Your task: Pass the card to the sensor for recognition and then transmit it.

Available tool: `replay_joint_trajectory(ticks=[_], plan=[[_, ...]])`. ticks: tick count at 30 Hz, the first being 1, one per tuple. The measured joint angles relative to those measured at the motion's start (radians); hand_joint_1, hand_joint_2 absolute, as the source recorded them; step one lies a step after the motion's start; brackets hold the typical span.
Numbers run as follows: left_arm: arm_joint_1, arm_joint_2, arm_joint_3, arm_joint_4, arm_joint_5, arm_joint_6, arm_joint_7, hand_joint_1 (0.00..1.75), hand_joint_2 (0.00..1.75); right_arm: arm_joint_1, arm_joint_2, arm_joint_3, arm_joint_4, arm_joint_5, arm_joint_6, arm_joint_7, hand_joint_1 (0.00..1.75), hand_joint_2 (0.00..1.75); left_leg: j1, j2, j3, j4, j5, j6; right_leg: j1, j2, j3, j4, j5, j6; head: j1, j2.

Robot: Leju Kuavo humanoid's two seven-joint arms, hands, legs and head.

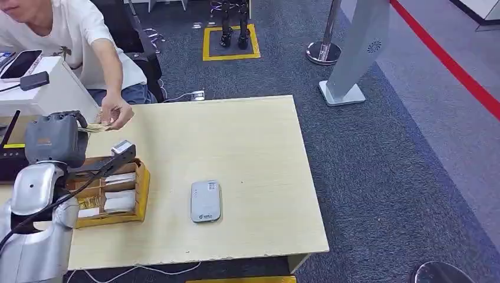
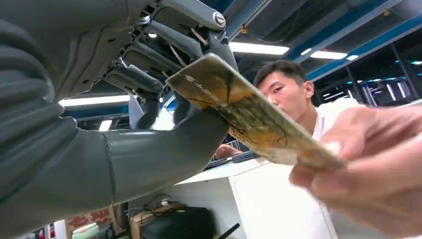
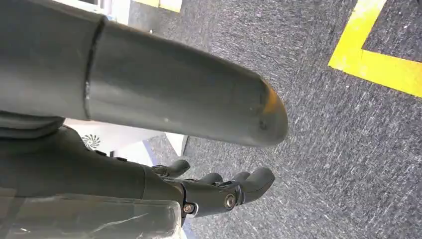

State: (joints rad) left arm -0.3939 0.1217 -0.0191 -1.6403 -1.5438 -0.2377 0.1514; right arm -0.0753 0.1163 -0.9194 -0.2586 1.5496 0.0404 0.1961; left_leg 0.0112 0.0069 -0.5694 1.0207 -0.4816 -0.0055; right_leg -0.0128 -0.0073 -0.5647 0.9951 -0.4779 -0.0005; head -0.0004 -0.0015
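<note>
My left hand [image 1: 56,138] is raised at the table's left side and pinches a worn yellowish card [image 1: 96,127] between thumb [image 2: 149,154] and fingers [image 2: 144,84]. A person's hand [image 1: 116,113] grips the card's other end. In the left wrist view the card [image 2: 249,112] stretches from my fingers to the person's hand [image 2: 368,169]. The grey-white sensor [image 1: 206,201] lies flat on the table, to the right of and nearer than my left hand. My right hand [image 3: 219,191] hangs over the carpet, fingers loosely bent, holding nothing.
A yellow box [image 1: 140,194] with several cards stands on the wooden table [image 1: 253,147] below my left hand. The seated person [image 1: 71,29] is at the far left, beside a white desk [image 1: 53,88]. A white stand [image 1: 354,53] and a stanchion base [image 1: 323,52] lie beyond the table.
</note>
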Motion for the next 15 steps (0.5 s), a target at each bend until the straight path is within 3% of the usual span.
replay_joint_trajectory(ticks=[15], plan=[[0.003,-0.022,0.0,0.0,0.0,0.014,-0.047,1.75,1.75,0.0,0.0,0.0,0.003,0.0,0.003,-0.001,0.0,0.0,0.0,0.0,0.0,0.0,0.0,0.0,0.0,0.0,0.0,0.0,0.0,0.0,0.0,0.0]])
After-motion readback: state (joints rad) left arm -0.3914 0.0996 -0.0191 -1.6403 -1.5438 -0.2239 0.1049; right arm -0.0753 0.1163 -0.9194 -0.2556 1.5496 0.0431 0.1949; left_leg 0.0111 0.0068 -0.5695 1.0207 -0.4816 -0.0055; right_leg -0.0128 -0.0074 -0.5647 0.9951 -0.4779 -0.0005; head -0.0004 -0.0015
